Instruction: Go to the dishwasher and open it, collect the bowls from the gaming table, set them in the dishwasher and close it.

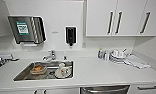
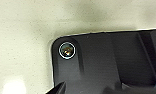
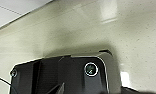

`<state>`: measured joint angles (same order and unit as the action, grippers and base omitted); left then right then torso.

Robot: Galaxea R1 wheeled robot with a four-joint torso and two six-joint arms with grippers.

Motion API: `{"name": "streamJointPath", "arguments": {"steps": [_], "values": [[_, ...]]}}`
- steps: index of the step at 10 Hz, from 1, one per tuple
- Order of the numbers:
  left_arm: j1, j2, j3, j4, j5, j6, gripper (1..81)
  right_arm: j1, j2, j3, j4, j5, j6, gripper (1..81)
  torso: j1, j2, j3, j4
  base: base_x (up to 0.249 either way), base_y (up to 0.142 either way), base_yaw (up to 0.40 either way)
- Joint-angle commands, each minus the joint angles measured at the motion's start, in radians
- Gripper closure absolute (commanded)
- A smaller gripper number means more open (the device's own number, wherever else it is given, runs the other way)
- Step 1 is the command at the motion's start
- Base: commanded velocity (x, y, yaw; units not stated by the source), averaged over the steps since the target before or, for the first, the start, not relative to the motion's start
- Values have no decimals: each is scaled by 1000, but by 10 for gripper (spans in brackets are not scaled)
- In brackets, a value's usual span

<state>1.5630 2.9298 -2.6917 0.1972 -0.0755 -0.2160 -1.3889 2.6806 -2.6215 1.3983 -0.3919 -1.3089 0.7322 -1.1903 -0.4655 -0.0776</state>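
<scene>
Kitchenette with a white counter (image 1: 99, 71), a steel sink (image 1: 44, 70) holding dishes at left and white wall cabinets (image 1: 119, 17) above right. The dishwasher (image 1: 105, 89) sits near, under the counter right of the sink, its steel front apparently closed: reached but not opened, bowls uncollected. Whether either gripper's jaws are open or holding anything cannot be told

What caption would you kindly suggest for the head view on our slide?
White kitchen counter with dishes in the stainless-steel sink; the stainless-steel dishwasher front sits shut below.
</scene>
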Motion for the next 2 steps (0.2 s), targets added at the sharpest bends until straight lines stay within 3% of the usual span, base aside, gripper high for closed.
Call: {"name": "streamJointPath", "arguments": {"steps": [1,2], "values": [[-59,-3,-31,-2,51,-5,10,46,75,-156,16,-101,-35,10,0,0,0,0,0,0,0],[-62,3,-52,-4,51,-6,10,46,95,-182,14,-99,-45,10,0,0,0,0,0,0,0]]}}
